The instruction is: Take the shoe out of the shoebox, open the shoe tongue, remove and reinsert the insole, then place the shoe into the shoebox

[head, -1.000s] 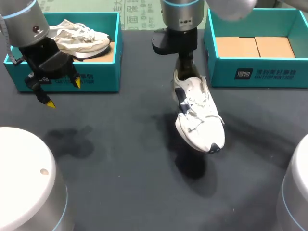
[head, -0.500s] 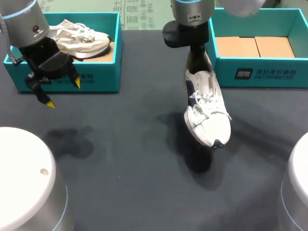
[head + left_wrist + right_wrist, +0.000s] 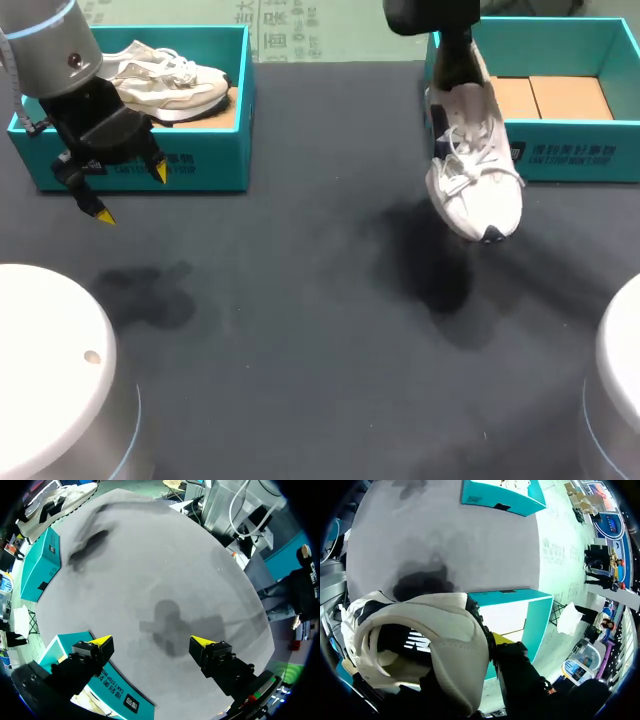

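Carried rightward, the shoe (image 3: 468,165) is hanging over the front wall of the shoebox (image 3: 560,160), heel pinched by the right end effector (image 3: 455,78); the left end effector (image 3: 132,193) is hovering wide open. Seemingly only placing is remaining.

Dark table (image 3: 290,330) seen from above. Left: teal shoebox (image 3: 215,165) holding a pale shoe (image 3: 165,80); the left gripper (image 3: 132,193) hangs before its front wall, yellow tips spread apart with nothing between them. Right: the right gripper (image 3: 455,75) grips a white shoe (image 3: 475,180) by the heel, toe hanging down, clear of the table, overlapping the near left corner of a second teal shoebox (image 3: 575,155) floored with brown card (image 3: 560,97).
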Tool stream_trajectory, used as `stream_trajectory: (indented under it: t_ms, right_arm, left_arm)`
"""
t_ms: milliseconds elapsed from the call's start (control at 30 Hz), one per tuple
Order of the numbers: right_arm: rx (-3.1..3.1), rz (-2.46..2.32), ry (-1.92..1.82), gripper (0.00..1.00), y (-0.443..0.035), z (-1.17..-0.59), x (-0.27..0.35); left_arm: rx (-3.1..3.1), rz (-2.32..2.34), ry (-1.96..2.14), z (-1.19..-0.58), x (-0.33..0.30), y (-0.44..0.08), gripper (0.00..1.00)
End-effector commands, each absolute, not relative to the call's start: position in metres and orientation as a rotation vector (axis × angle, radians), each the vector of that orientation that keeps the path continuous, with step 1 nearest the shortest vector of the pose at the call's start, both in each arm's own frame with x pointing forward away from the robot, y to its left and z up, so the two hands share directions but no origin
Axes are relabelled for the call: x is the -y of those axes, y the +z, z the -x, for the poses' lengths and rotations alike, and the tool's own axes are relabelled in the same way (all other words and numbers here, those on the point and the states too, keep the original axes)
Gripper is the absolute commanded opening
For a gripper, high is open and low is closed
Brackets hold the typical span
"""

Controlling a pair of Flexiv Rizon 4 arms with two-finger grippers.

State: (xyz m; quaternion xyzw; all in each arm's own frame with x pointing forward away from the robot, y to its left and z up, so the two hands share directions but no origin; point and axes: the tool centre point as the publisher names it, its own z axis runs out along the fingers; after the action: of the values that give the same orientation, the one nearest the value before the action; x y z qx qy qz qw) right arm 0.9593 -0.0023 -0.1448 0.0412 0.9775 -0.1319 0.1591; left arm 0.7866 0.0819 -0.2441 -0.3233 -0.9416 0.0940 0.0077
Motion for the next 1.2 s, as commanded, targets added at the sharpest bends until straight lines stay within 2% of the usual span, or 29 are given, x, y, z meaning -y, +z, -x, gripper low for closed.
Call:
stream_trajectory:
  t_ms: [33, 633, 1200]
  right_arm:
    - [-2.819, -0.109, -0.381, 0.00, -0.132, -0.994, 0.028]
    - [-2.797, -0.138, -0.403, 0.00, -0.126, -1.009, 0.037]
    - [-2.764, -0.082, -0.472, 0.00, -0.108, -1.122, 0.166]
  left_arm:
    - [2.946, 1.012, 0.290, -0.785, -0.082, -0.244, 1.00]
    - [2.946, 1.012, 0.290, -0.785, -0.082, -0.244, 1.00]
    - [2.946, 1.012, 0.290, -0.785, -0.082, -0.244, 1.00]
